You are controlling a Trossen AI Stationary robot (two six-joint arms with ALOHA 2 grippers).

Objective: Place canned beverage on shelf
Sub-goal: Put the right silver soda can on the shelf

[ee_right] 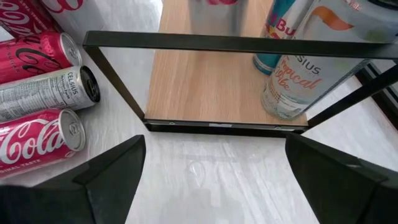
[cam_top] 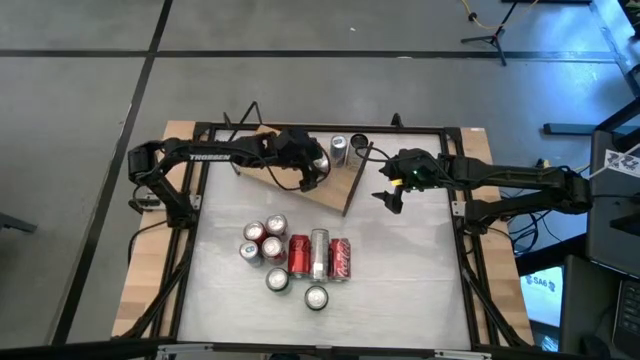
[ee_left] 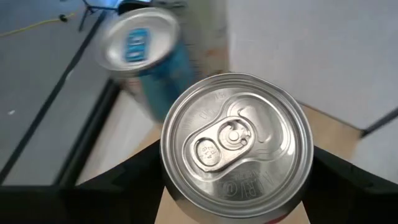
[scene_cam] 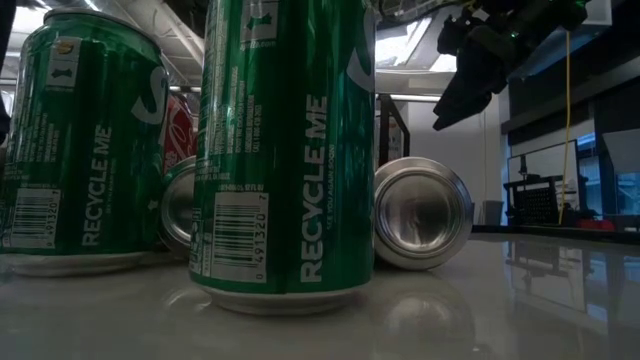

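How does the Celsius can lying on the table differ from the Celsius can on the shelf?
The silver Celsius can on the pale table lies on its side between two red Coca-Cola cans; the white Celsius can stands upright on the light-brown wooden shelf beside a blue can. Both are slim Celsius cans.

shelf (cam_top: 335, 190) half bare, cans (cam_top: 347, 148) — far end

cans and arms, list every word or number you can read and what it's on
"RECYCLE ME" on the near green can.
"RECYCLE ME" on the left green can.
"CELSIUS" on the lying silver can.
"Coca-Cola" script, partly cut off, on the lying red can.
"tropical vibe" on the standing Celsius can.
"TROSSEN" on the left arm.
Barcode digits: "0 491320 7" on the near green can.
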